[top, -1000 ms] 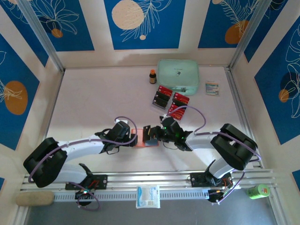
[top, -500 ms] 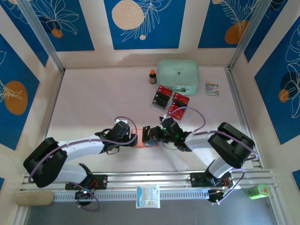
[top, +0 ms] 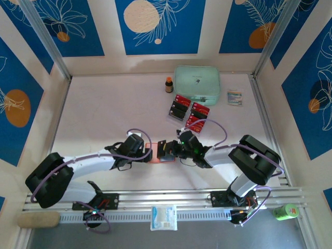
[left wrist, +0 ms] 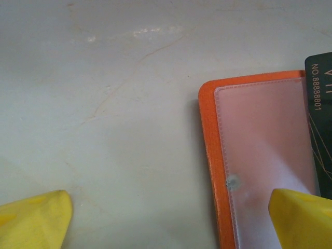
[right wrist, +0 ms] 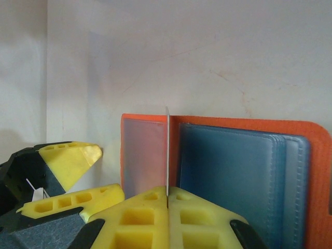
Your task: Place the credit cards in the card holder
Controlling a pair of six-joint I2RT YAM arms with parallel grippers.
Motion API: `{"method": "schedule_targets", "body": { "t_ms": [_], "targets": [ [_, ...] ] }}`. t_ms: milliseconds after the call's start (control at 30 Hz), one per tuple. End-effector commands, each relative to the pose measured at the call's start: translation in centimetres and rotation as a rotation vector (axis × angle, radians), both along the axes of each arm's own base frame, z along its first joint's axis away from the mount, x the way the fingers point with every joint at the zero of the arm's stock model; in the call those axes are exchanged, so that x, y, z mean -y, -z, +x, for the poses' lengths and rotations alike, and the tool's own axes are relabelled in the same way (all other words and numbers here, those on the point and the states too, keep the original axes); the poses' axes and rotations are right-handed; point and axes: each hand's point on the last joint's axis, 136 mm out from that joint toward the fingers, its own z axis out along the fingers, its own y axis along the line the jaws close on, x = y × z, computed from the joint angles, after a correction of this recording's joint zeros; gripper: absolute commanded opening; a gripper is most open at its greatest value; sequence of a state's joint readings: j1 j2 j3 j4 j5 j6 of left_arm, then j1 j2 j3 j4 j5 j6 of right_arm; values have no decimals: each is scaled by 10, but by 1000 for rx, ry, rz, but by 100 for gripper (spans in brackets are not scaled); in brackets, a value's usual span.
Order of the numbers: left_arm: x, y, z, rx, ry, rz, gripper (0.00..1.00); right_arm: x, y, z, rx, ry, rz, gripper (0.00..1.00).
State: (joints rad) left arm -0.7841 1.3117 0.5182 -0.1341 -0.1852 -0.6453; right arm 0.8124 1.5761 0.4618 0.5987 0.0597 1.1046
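Wallet [top: 154, 158], orange and open, lies low in the middle of the top view, with the left fingers [top: 147, 154] and right fingers [top: 164, 149] meeting over it. Spare cards [top: 188, 110] sit higher, right of centre.

Left wrist view: the left fingers [left wrist: 36, 220] are spread wide, one tip seemingly resting on the wallet's clear pocket. A black card [left wrist: 321, 129] is at the right edge.

Right wrist view: the right fingers [right wrist: 155, 218] pinch this card [right wrist: 167, 150] upright, edge-on, above the wallet on the bench [right wrist: 207, 52].

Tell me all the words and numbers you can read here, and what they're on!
"NO.88888801": on the black card.
"VI", cut off at the picture's edge: same card.
Too small to read: print on the red and black cards farther back, and the mint pouch label.
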Motion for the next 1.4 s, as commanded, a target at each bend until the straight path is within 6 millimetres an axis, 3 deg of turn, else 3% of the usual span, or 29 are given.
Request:
{"method": "schedule_targets", "body": {
  "t_ms": [0, 533, 1367],
  "targets": [
    [5, -13, 7, 30, 16, 17, 98, 3, 8, -5, -16, -3, -9, 0],
    [-9, 12, 1, -55, 6, 146, 96, 5, 12, -9, -26, -9, -16, 0],
    [-7, 20, -2, -68, 15, 131, 93, -2, 17, -13, -47, -37, -13, 0]
  ]
}}
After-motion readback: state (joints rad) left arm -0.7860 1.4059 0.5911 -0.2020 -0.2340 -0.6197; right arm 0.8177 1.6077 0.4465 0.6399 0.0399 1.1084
